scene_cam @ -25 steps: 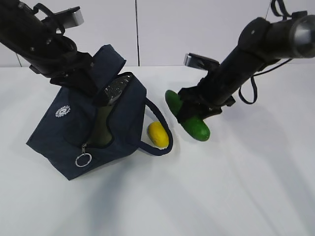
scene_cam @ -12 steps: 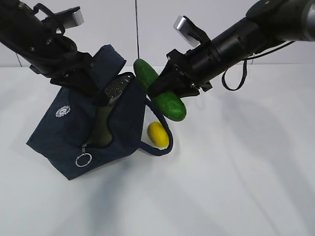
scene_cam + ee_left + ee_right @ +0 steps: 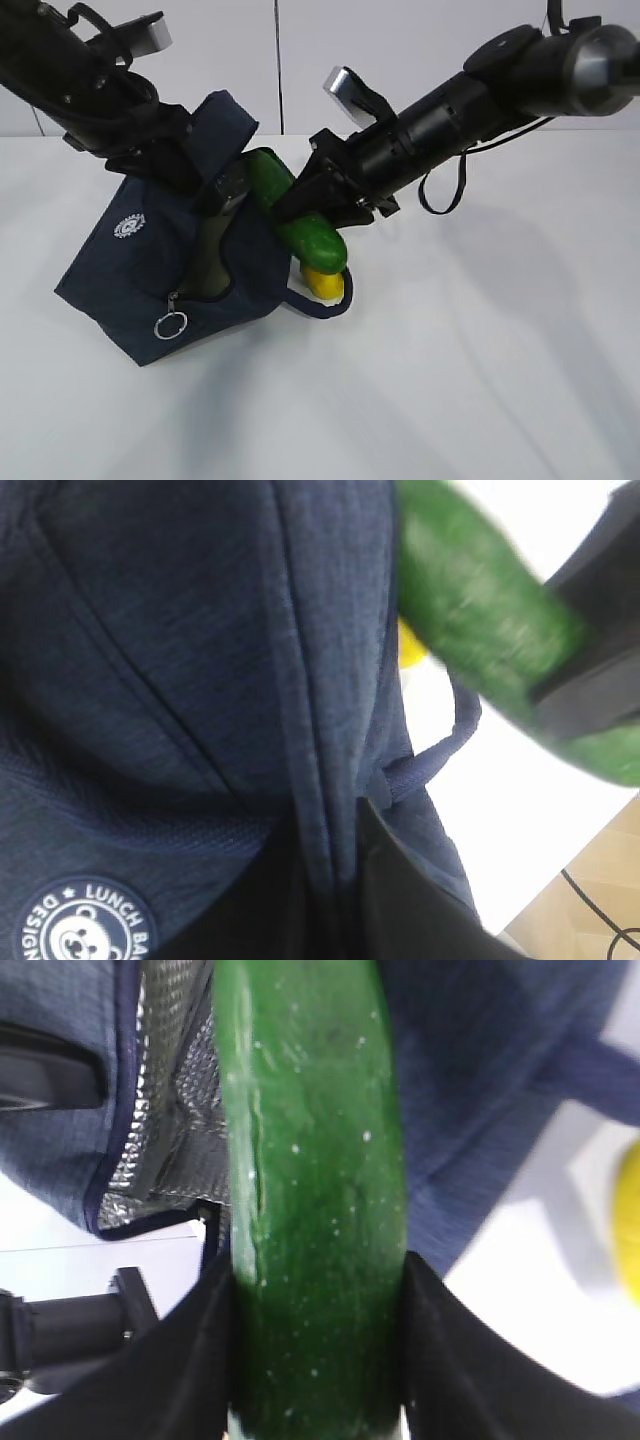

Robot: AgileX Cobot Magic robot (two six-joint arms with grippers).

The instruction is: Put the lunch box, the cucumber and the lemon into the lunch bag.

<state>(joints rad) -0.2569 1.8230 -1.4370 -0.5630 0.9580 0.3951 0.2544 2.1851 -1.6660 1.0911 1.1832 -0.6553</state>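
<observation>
Cucumber [image 3: 300,214] mid-frame, clamped in right gripper [image 3: 318,208], tip at lunch bag [image 3: 140,280] mouth; left gripper [image 3: 185,175] pinched closed on bag's upper fabric.

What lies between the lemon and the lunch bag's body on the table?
In the exterior view, only bare table lies between the lemon and the lunch bag.

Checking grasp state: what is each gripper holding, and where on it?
Right gripper clamps the cucumber around its middle. Left gripper grips the lunch bag at its top fabric edge, jaws hidden behind fabric.
</observation>
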